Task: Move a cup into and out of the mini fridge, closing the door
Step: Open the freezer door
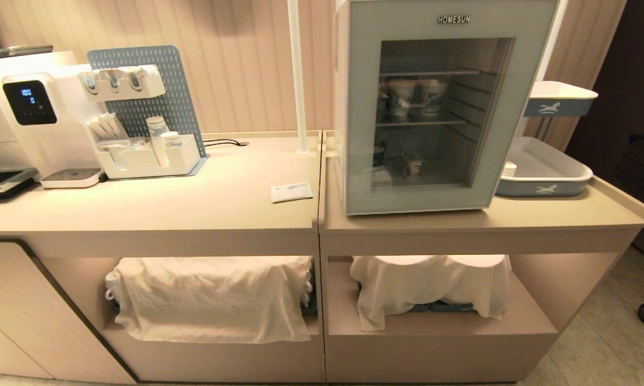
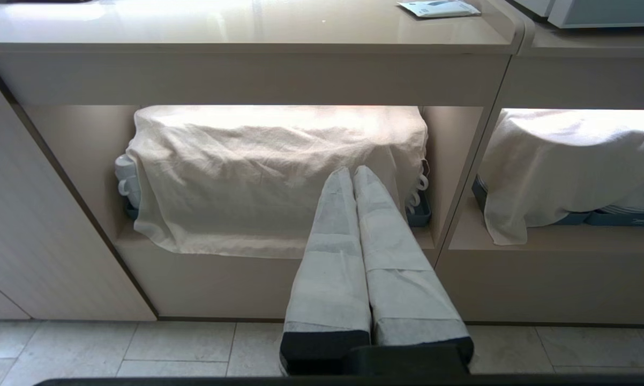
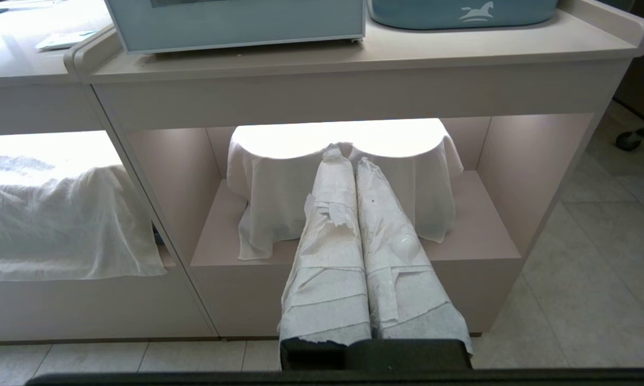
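Observation:
The mini fridge stands on the right counter with its door closed, HOMESUN lettered across the top. Through the glass, the tiny cup with an orange label sits on the fridge floor. Two taller blue-printed paper cups stand on the shelf above it. Neither arm shows in the head view. My left gripper is shut and empty, hanging low before the left under-counter shelf. My right gripper is likewise shut and empty, low in front of the right under-counter shelf.
A coffee machine and a pegboard organiser stand at the left. A small packet lies near the counter seam. Blue-and-white trays sit right of the fridge. Cloth-covered crockery fills both lower shelves. A white pole rises behind.

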You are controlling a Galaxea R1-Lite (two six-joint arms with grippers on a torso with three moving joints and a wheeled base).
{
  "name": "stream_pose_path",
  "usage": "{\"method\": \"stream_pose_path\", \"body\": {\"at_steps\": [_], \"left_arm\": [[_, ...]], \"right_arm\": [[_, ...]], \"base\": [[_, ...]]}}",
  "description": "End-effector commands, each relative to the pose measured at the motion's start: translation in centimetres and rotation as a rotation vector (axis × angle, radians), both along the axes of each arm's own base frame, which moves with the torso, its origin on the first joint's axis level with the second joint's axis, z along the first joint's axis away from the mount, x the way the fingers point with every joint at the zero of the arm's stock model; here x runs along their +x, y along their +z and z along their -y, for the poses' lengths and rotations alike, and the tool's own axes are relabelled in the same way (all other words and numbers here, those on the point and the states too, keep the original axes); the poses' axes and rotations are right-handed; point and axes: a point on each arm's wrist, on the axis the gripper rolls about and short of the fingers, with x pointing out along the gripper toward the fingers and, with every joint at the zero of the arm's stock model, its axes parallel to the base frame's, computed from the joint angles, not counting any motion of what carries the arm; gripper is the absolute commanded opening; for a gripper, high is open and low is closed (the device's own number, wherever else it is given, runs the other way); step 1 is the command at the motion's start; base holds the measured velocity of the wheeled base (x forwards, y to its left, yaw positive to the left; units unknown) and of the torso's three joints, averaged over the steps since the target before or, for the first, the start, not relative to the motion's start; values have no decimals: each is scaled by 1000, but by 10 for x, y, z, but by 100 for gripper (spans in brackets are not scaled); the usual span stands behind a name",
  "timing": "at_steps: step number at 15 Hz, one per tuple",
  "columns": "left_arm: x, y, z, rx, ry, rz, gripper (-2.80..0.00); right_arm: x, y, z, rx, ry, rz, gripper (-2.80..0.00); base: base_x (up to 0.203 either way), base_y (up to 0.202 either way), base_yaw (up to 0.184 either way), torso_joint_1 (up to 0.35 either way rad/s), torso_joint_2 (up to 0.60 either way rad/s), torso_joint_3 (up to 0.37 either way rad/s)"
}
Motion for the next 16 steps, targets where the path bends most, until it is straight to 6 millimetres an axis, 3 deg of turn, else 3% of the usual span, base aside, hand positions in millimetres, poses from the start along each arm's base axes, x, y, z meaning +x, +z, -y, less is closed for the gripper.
{"method": "stream_pose_path", "body": {"at_steps": [1,16], "left_arm": [[0,0,0,0,0,0,-280],[0,0,0,0,0,0,-280]], "right_arm": [[1,-2,0,0,0,-10,-280],[1,-2,0,3,0,-10,-280]], "base": [[0,0,0,0,0,0],[0,0,0,0,0,0]]}}
